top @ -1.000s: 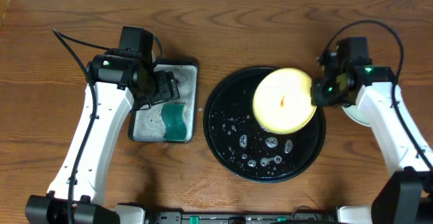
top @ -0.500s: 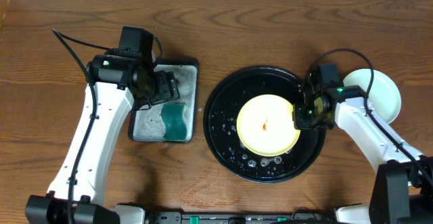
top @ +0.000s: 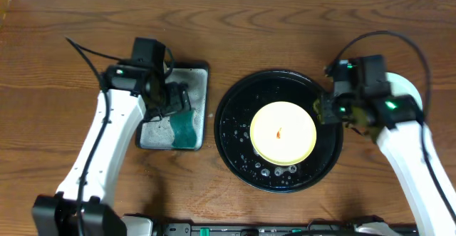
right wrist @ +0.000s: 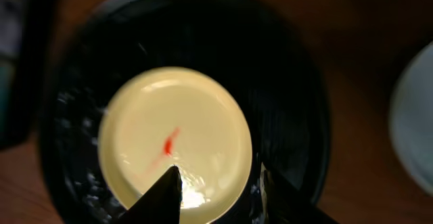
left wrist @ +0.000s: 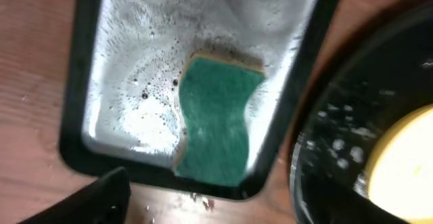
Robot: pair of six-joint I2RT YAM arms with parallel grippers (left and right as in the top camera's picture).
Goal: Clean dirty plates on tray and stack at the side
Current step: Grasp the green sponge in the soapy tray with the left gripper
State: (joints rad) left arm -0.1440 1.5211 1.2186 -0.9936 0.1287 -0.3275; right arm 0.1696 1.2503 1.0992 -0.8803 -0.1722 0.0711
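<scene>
On tray [top: 235, 100] centre I see the yellow plate [top: 283, 132] flat, red smear up. Right gripper [right wrist: 218, 187] is part-open over its right rim, holding nothing. Left gripper [top: 173, 97] is wide over the sponge [left wrist: 216, 122], left of tray.

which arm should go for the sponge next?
Left. The left end effector, open, hangs over the grey tray beside the green sponge; the right end effector is over the black tray, at the yellow plate's rim.

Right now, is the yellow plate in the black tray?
In. The yellow plate lies flat inside the black tray, red smear facing up.
</scene>
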